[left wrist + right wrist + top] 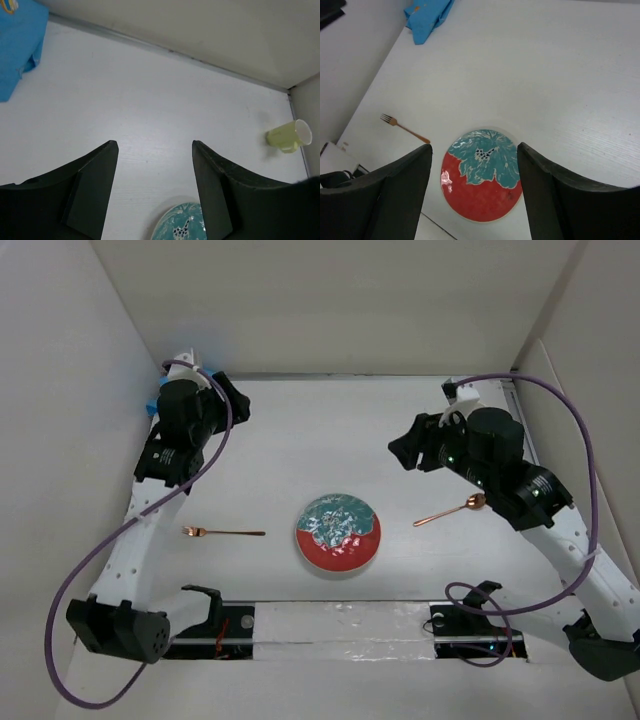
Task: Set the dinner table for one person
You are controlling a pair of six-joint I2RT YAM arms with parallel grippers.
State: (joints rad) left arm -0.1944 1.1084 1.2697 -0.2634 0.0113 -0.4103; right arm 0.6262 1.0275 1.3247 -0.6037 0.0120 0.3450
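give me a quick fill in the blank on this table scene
The fork lies on the plate's ____ side.
The spoon lies on the plate's ____ side.
The left end effector and right end effector are both ____, holding nothing.
The cloth is ____.
Missing: left; right; open; blue.

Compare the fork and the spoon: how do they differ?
The fork lies left of the plate, the spoon right of it. The fork lies level across the top view; the spoon slants. The fork ends in tines, the spoon in a round bowl. Both are copper-coloured and slim.
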